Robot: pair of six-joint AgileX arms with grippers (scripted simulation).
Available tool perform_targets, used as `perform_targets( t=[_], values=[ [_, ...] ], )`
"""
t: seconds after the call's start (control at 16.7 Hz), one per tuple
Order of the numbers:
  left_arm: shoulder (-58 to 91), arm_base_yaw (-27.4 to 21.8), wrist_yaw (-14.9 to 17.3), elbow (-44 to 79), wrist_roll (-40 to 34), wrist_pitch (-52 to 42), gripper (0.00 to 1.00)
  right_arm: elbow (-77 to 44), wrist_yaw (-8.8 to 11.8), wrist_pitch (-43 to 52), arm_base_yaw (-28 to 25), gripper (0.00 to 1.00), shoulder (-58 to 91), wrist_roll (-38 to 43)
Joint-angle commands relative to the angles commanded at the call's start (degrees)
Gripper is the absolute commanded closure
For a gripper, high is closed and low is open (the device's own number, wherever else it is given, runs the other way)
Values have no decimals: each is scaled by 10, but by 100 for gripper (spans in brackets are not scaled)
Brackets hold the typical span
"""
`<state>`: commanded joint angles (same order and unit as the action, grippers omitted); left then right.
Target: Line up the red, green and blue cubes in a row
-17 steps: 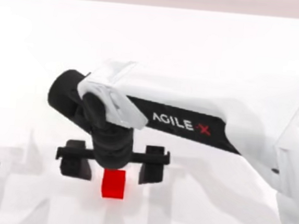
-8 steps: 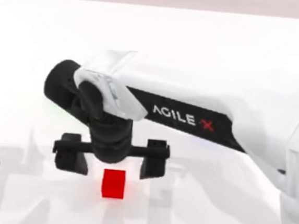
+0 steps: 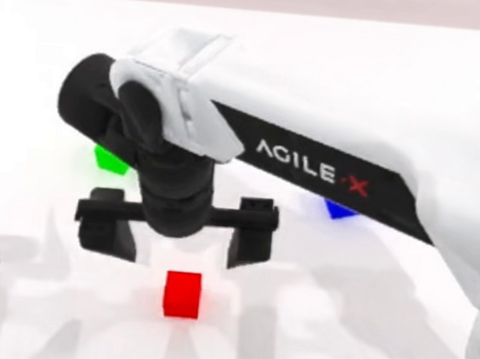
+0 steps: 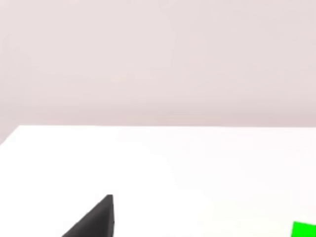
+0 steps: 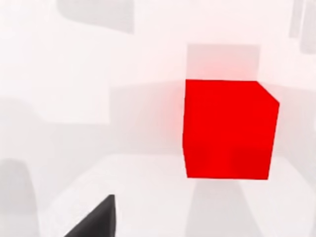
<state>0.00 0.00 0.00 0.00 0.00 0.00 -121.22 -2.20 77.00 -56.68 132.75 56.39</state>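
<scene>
Red cube (image 3: 182, 294) free, probably below parted right fingers (image 3: 250, 243)

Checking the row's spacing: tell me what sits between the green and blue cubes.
In the top view, only the right arm crosses between the green cube and blue cube; the red cube sits nearer.

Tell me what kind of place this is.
Likely a rendered simulation of a tabletop test scene, not a real room: a plain white table holds only a red cube, a green cube and a blue cube, with the right gripper, jaws open, above the table.
</scene>
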Motion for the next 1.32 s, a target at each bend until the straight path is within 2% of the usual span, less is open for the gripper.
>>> perform_targets(
  t=[0.24,0.54,0.78,0.96,1.14,1.32],
  values=[
    [14,-3,1,15,0,-11,0,15,-6,-10,10,0,-15,-10],
    [141,-20,2,140,2,-94,0,134,-42,-84,70,0,-162,-82],
    [339,-41,1,322,5,-208,0,310,-72,-189,157,0,-384,-175],
    [527,-60,0,476,10,-308,0,479,-85,-284,236,0,-586,-256],
    [726,-79,-1,630,14,-411,0,658,-86,-382,316,0,-786,-336],
    [913,-98,-1,772,18,-510,0,827,-74,-480,390,0,-954,-408]
  ],
)
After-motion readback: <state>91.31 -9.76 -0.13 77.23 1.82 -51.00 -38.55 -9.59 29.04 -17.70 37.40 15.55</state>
